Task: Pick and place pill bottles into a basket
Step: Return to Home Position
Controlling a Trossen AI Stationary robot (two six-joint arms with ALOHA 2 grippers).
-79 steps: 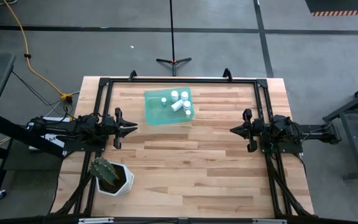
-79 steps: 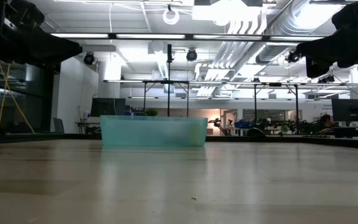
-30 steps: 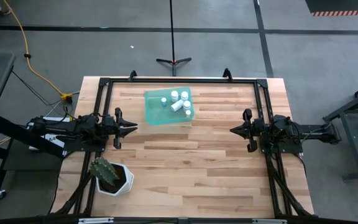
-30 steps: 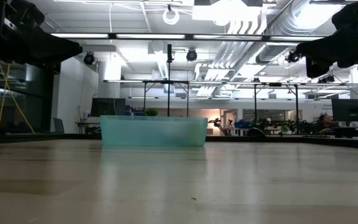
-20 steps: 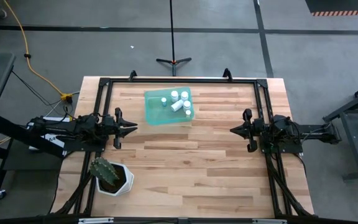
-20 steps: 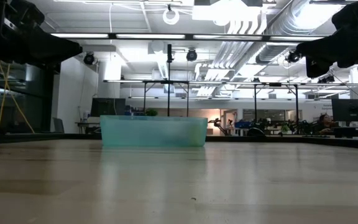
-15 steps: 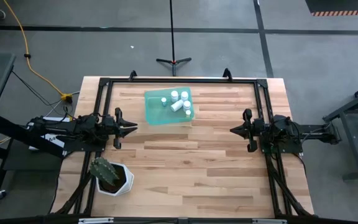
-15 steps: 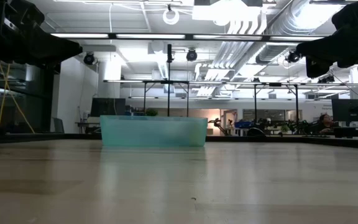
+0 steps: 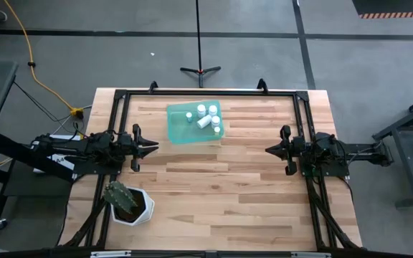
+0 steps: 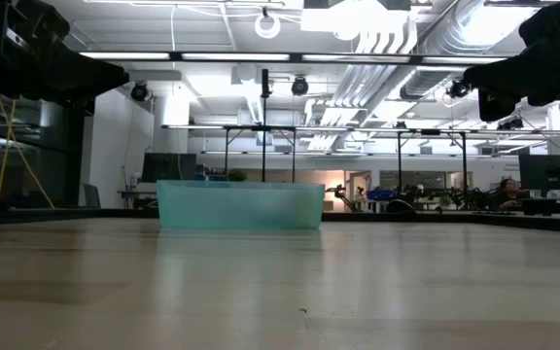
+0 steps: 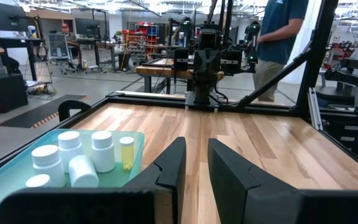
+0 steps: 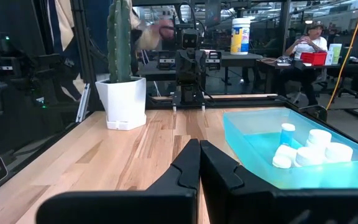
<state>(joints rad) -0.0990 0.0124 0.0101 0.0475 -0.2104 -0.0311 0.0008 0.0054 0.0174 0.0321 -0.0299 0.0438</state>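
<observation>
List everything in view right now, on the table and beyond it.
Pill bottles: six, mostly white, one amber, all in the basket.
Basket: one, teal, far side of the table, left of centre.
Cactus pot: one, white, near left corner.
Table: one, light wood.
Stand: one, black, on the floor beyond the table.
People: several, one in a blue shirt beyond the table's right side.
Left gripper: black, open, empty, left side.
Right gripper: black, shut, empty, right side.

The overhead camera looked straight down; the low one skimmed the surface (image 9: 228,186); wrist cameras faced each other; all shared the basket (image 9: 178,133).
</observation>
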